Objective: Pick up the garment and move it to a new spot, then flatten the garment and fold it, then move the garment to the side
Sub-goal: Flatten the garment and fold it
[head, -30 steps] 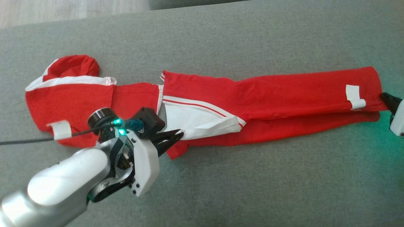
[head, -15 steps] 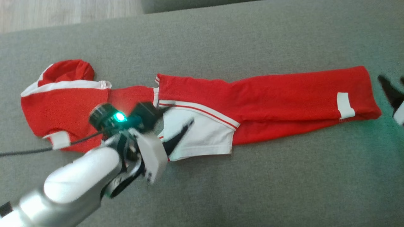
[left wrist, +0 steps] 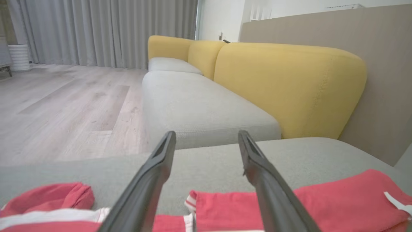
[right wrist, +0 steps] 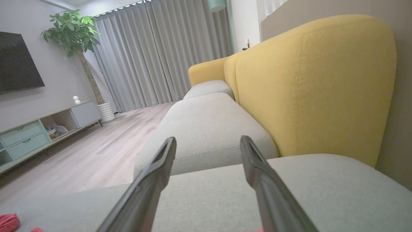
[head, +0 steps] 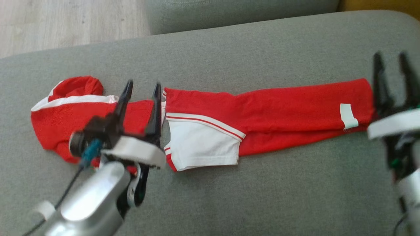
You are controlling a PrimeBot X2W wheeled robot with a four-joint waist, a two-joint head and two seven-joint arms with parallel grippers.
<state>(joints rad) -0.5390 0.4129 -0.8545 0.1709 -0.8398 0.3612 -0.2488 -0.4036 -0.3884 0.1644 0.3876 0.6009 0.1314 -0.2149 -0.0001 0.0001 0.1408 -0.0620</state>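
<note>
Both end effectors are coming off the cloth. A second ago the left end effector (head: 143, 84) was pinched on the edge of the white panel (head: 200, 147) and the right end effector (head: 389, 57) was sitting at the far red end. Now each is lifting clear, with its two fingers spread wide and nothing between them. The head view itself is also shifting, so part of the change is the camera's own.

The garment (head: 279, 101) is lying on the grey sofa cushion (head: 229, 196), stretched in a long band. It is running from beneath the left end effector across to just beside the right end effector's fingers. Its bunched red-and-white end is sitting on the outer side of the left end effector. The white panel is lying spread flat just to that end effector's inner side. In the left wrist view the garment (left wrist: 338, 199) is showing below and beyond the parted fingers. In the right wrist view a scrap of it (right wrist: 8, 222) is peeking in at the lower left corner.

By the look of it, the moving and most of the flattening are done, and a lengthwise fold seems to be in place. I judge that three steps are remaining: smoothing the bunched end, folding the band crosswise, and carrying the bundle to the side.
</note>
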